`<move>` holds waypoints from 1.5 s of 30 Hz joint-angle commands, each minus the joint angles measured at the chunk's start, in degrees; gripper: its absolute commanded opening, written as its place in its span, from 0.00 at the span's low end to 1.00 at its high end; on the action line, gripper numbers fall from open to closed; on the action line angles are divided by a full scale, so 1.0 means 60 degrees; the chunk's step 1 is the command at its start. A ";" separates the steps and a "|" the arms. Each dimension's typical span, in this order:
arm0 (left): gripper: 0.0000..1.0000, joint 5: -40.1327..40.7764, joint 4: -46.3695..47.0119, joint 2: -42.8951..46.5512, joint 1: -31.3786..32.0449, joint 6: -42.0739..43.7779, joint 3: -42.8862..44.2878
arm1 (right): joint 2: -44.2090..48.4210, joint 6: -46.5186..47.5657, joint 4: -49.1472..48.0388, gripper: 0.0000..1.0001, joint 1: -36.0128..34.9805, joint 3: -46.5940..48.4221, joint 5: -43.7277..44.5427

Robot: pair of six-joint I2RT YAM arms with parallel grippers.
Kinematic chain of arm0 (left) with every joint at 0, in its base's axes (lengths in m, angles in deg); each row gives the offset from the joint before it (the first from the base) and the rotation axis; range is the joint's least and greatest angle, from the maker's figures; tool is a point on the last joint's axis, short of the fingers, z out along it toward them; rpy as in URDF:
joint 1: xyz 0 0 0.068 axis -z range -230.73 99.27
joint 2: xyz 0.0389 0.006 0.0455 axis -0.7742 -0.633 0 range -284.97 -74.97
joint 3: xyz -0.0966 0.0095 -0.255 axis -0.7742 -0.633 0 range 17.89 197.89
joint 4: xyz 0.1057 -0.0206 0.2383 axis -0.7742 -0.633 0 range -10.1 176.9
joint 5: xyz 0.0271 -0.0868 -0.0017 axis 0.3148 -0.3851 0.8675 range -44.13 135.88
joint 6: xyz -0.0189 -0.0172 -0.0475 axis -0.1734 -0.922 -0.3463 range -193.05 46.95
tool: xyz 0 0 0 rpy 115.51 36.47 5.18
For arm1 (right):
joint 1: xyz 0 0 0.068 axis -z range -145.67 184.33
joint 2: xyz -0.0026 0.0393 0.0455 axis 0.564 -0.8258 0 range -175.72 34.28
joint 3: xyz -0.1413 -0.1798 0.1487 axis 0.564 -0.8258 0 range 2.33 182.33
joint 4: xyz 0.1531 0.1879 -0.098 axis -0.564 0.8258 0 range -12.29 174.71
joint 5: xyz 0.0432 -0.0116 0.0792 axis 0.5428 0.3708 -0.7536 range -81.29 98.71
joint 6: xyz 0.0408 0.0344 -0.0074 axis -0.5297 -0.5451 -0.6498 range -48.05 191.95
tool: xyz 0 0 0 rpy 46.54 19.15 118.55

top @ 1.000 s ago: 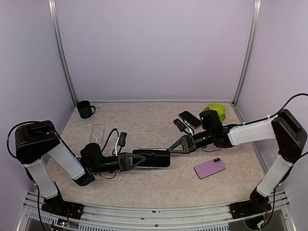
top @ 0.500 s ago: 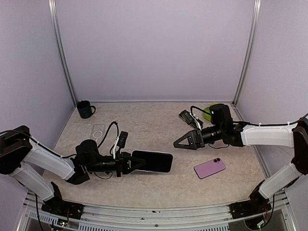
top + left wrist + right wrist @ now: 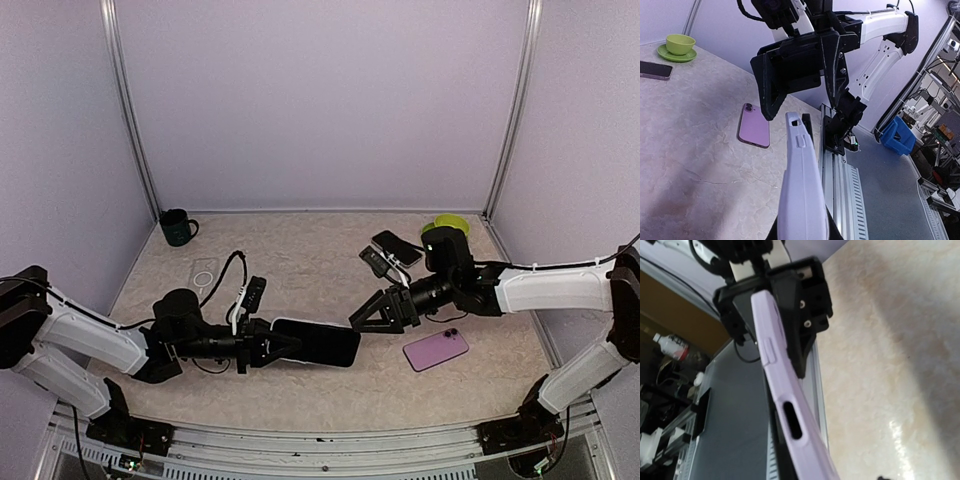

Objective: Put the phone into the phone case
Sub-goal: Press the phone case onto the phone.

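My left gripper (image 3: 283,343) is shut on one end of a lavender phone case (image 3: 318,342) and holds it tilted on its long edge above the table. A black-faced phone (image 3: 322,340) lies inside the case's rim, screen to the front. In the left wrist view the case (image 3: 801,190) runs edge-on away from my fingers, which it mostly hides. My right gripper (image 3: 370,324) stands open just past the case's free end, with its jaws spread and nothing between them; the same gripper (image 3: 805,107) faces the left wrist camera. The right wrist view shows the case's long edge (image 3: 792,420) very close.
A purple handset (image 3: 436,349) lies back up to the right of the grippers. Behind are a dark phone (image 3: 395,247), a green bowl on a saucer (image 3: 452,230), a dark green mug (image 3: 178,227), a clear case (image 3: 204,272) and a small black device (image 3: 253,290).
My right gripper let go of the case's end, opened, drew back up and right, then came back near that end. The left gripper kept its hold and shifted the case slightly.
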 commanded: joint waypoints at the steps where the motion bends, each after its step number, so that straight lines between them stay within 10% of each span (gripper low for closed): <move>1: 0.00 -0.0279 0.0502 0.0336 0.0079 0.0248 0.0114 | -0.0247 0.0352 -0.0041 0.63 -0.0319 0.0141 -0.0041; 30: 0.01 0.0193 0.0673 0.0137 0.0028 -0.0203 0.0062 | -0.0064 0.0756 0.0314 0.00 -0.0555 0.0074 0.0129; 41: 0.00 0.0938 0.0422 0.0119 0.0013 -0.0351 0.0112 | 0.0110 0.0774 0.0572 0.00 -0.0559 0.0174 0.0948; 45: 0.00 0.1355 0.0849 0.0105 -0.0029 -0.0616 -0.0036 | 0.0188 0.0748 0.0565 0.33 -0.0561 0.0221 0.0981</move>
